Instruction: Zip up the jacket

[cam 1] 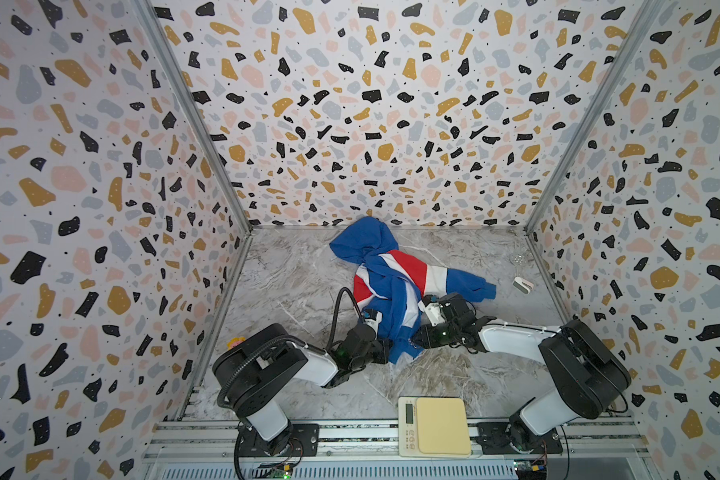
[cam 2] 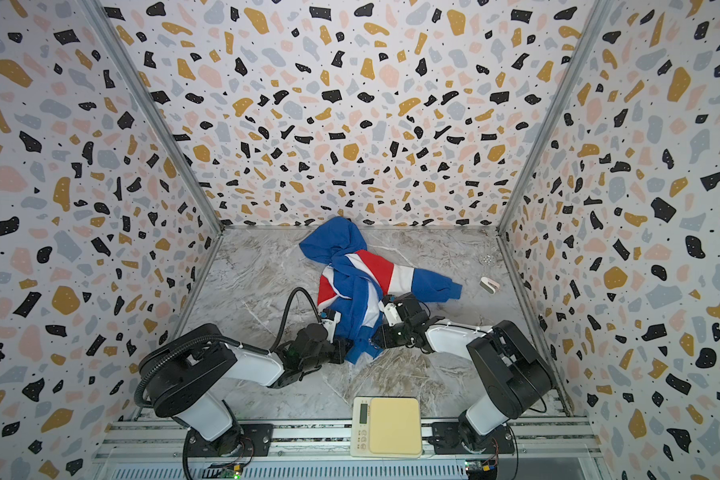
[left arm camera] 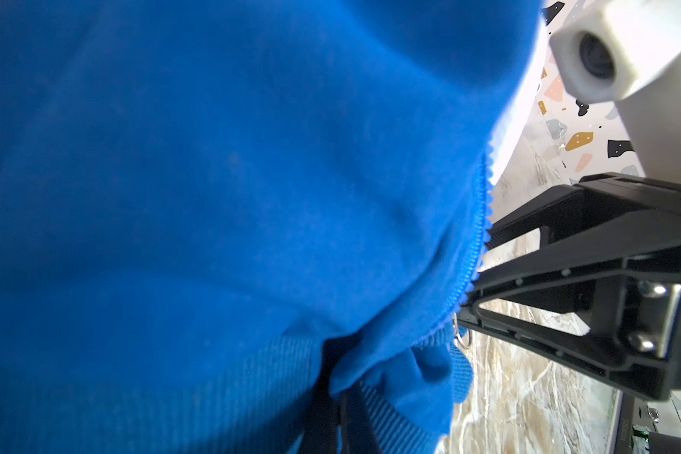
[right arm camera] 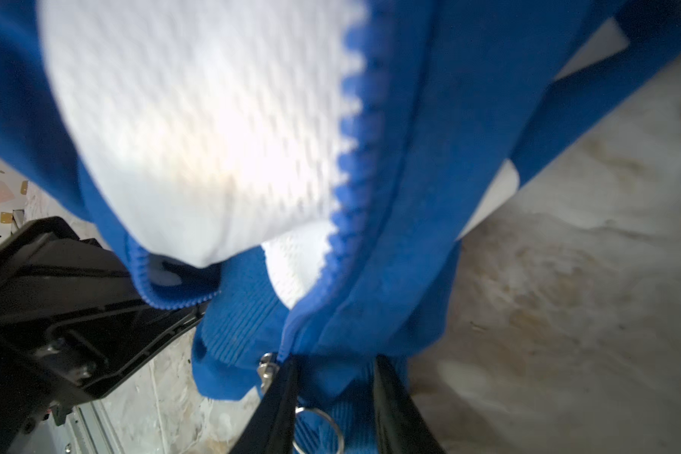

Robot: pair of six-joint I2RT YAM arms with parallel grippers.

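Toward the back of the marble surface [cam 1: 292, 282], near the middle: jacket [cam 1: 385, 286], crumpled, in both top views; hood farthest back, against the rear wall; one blue sleeve stretched out to the right; hem nearest the two arms; front unzipped, with loose blue teeth [right arm camera: 350, 157] running beside white mesh lining; at the hem from the left, left gripper [left arm camera: 333, 408], clamped tight on a fold of ribbed blue fabric; from the right, right gripper [right arm camera: 333, 369], jaws parted, hem fabric lying between them; just beside one finger [right arm camera: 282, 389], metal slider [right arm camera: 266, 367]; between the fingers, ring [right arm camera: 319, 426]; at the front edge, between the arm bases, scale [cam 1: 435, 426]; near the right wall, well apart from the jacket, small white object [cam 1: 522, 284].
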